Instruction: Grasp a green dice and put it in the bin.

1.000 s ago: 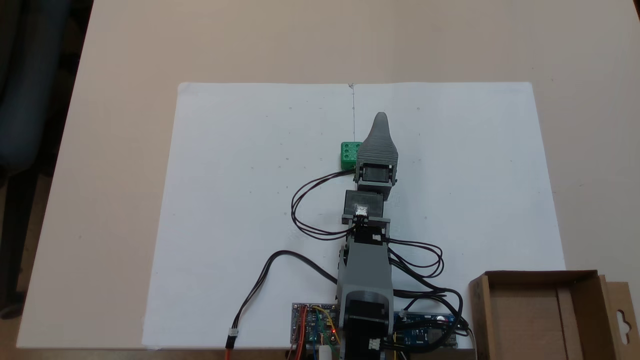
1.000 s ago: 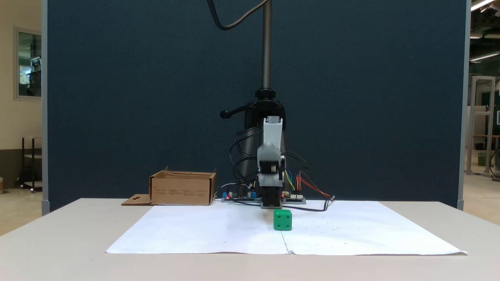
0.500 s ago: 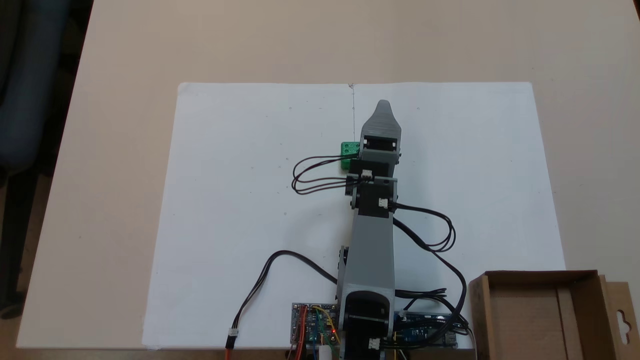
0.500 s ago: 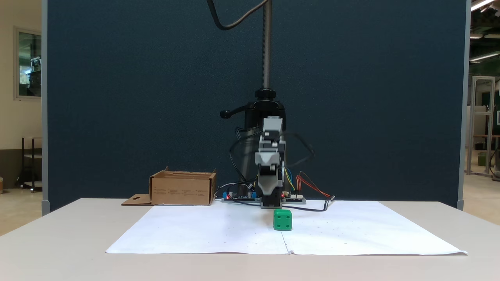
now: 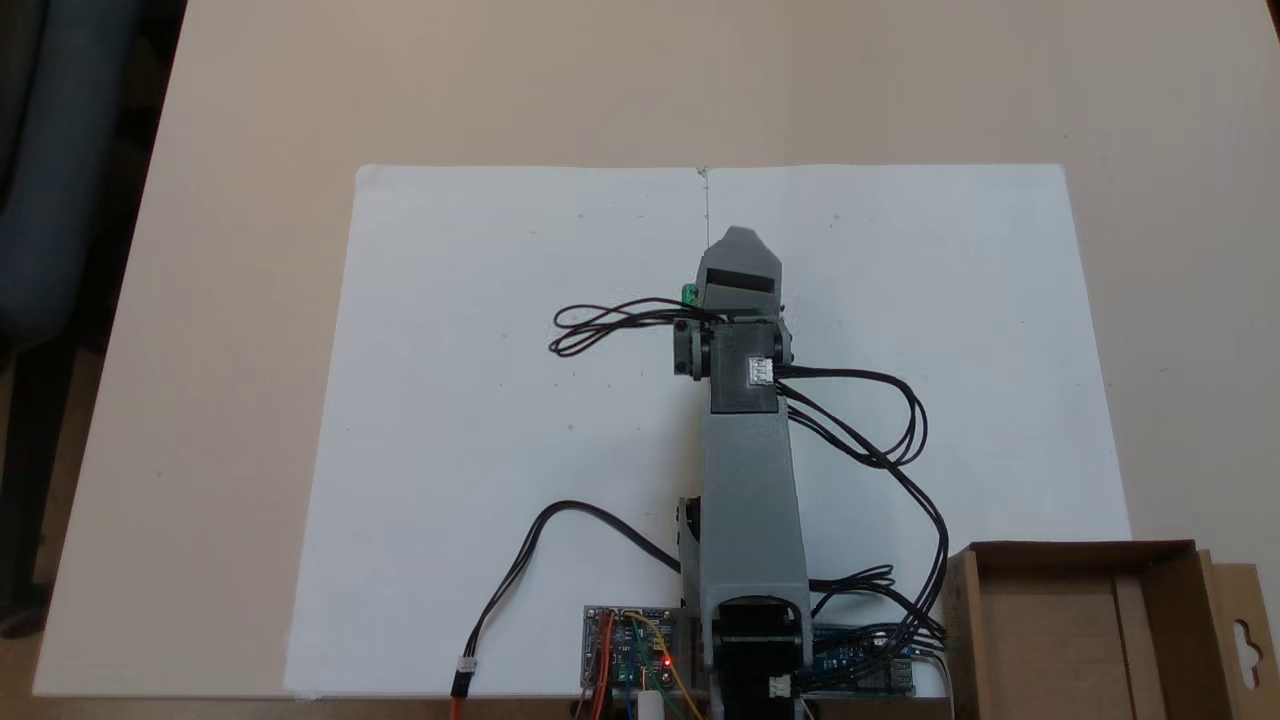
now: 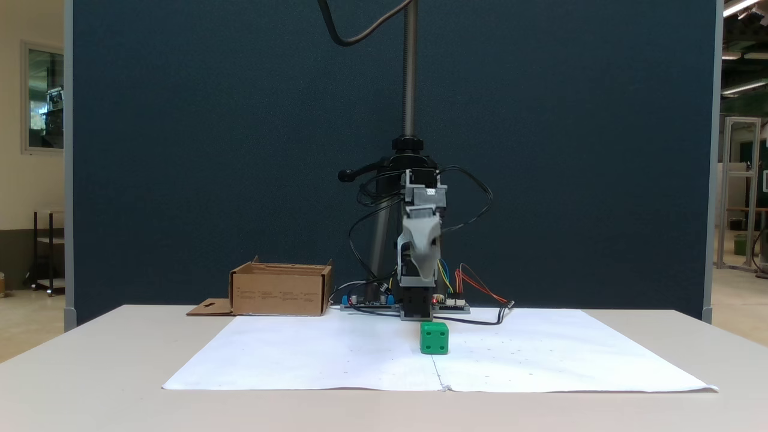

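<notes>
The green dice [image 6: 434,338] rests on the white paper sheet [image 6: 336,360], near the paper's centre fold. From above, the wrist covers most of the dice [image 5: 689,294], so just a green sliver shows at the wrist's left edge. My grey gripper [image 6: 425,276] hangs tilted downward, well above the dice and slightly right of it, touching nothing. Seen from above, the gripper [image 5: 738,238] points away from the arm's base. Its jaws lie one behind the other, so their gap is hidden. The brown cardboard bin [image 5: 1160,560] stands at the lower right, beside the base.
Loose black cables [image 5: 600,322] loop out left and right of the wrist. Circuit boards [image 5: 630,655] lie by the arm's base. A dark partition [image 6: 210,150] and a camera pole [image 6: 410,72] stand behind the table. The bin [image 6: 281,294] has a flap lying flat.
The arm has risen and the gripper has tipped from level to pointing down. It has shifted slightly left in the top view, covering most of the dice. The dice has not moved.
</notes>
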You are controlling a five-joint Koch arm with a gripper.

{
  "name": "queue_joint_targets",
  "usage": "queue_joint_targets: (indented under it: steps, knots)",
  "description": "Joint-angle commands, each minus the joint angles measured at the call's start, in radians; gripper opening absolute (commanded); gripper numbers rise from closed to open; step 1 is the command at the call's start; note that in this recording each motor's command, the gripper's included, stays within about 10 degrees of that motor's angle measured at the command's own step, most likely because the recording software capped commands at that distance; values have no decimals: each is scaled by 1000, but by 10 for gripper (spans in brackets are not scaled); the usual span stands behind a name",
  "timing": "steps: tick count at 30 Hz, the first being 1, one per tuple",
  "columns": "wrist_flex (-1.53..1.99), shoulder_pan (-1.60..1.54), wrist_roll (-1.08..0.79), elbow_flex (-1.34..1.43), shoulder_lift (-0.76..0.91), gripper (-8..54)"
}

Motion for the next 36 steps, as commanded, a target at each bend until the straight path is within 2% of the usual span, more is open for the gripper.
queue_joint_targets:
  steps: [1,19,36]
  knots:
    - [138,-118,86,-58,109,422]
    - [106,-147,130,-127,81,425]
    - [158,-132,126,-224,-193,425]
